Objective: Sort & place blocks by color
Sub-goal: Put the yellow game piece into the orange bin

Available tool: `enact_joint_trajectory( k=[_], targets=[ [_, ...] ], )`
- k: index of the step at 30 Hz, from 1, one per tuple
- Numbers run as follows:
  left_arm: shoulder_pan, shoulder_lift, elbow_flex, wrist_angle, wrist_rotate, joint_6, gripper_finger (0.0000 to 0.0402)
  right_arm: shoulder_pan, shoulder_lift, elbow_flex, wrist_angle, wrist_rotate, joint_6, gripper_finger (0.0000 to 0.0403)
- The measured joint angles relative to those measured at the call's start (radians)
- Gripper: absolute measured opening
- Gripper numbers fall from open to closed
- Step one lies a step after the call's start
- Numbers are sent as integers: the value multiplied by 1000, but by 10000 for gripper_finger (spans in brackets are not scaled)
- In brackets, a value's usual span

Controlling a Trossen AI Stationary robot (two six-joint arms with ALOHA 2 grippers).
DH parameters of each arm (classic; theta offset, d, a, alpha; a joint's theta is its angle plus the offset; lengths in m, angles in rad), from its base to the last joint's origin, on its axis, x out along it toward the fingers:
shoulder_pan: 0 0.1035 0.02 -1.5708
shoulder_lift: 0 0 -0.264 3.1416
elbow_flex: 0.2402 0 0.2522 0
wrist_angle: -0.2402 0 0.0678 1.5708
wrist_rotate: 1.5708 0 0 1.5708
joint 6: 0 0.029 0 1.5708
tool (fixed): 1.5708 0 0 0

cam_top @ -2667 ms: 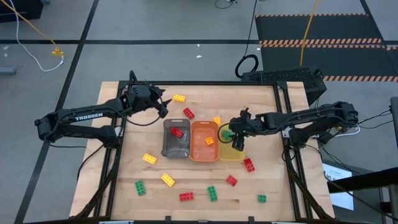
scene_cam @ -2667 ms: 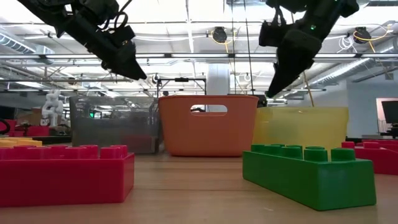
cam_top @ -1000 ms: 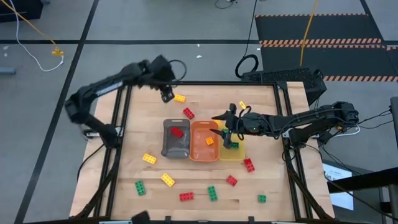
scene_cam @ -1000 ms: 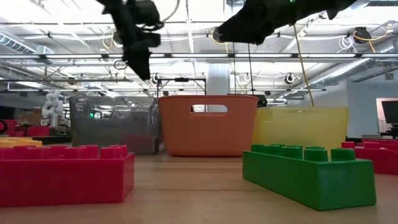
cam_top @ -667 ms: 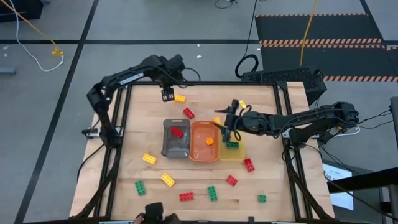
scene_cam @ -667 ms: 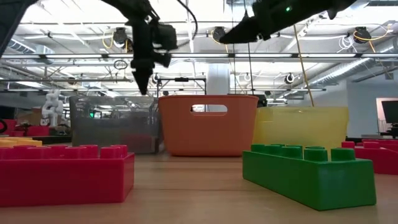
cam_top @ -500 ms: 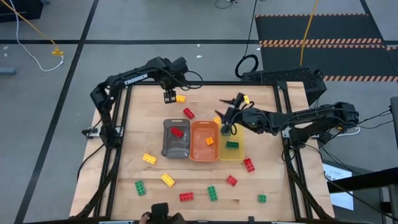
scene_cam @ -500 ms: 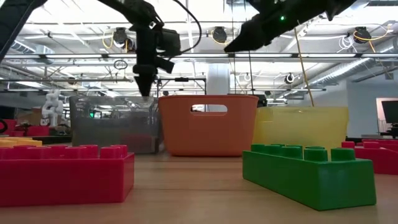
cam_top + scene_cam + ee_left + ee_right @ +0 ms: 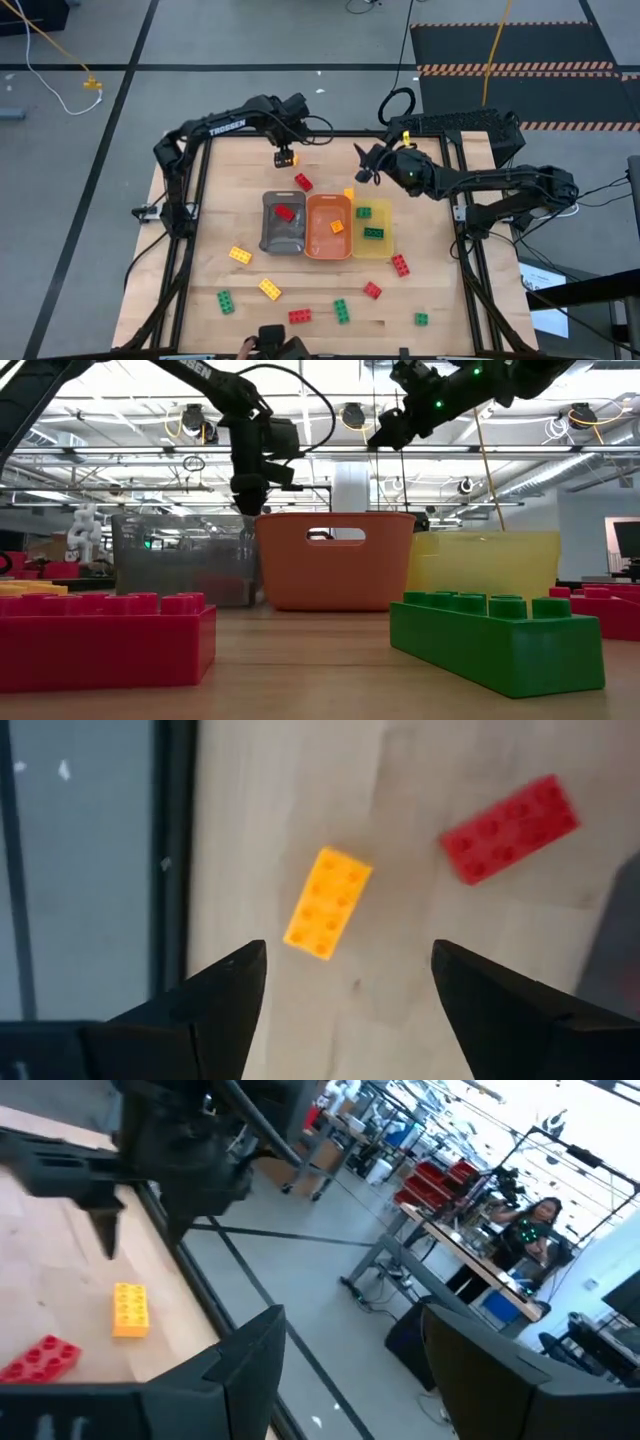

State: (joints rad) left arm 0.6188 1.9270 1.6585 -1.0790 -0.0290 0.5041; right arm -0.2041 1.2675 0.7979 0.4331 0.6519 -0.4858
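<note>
A yellow-orange block (image 9: 327,902) lies flat on the wood near the table's far left edge. My left gripper (image 9: 285,157) hangs well above it, pointing down and open, with the block still below its fingertips. A red block (image 9: 508,817) lies close beside it. My right gripper (image 9: 362,166) is open and empty, held level over the far part of the table, and its own wrist view (image 9: 350,1370) looks toward my left arm. Two green blocks (image 9: 373,233) lie in the yellow tray (image 9: 386,240).
The grey tray (image 9: 270,238), holding a red block, and the orange tray (image 9: 316,240), holding an orange block, stand in a row with the yellow tray at mid-table. Several loose red, yellow and green blocks (image 9: 342,310) lie on the near half. A person (image 9: 530,1220) sits in the room beyond.
My left gripper has swung toward the table's right and come down over the yellow-orange block, rolling its wrist as it went. My right gripper has drawn back from above the yellow tray toward the far edge and now lies level, so the green blocks in the tray show.
</note>
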Motion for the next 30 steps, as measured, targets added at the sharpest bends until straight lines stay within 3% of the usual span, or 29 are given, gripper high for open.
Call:
enact_joint_trajectory(
  k=[16,30],
  targets=[
    [85,53,0,37,82,32,287,-101,0,-48,34,-2,18,226],
    [59,79,0,16,90,-17,287,-160,0,-96,155,-2,-80,226]
  ],
)
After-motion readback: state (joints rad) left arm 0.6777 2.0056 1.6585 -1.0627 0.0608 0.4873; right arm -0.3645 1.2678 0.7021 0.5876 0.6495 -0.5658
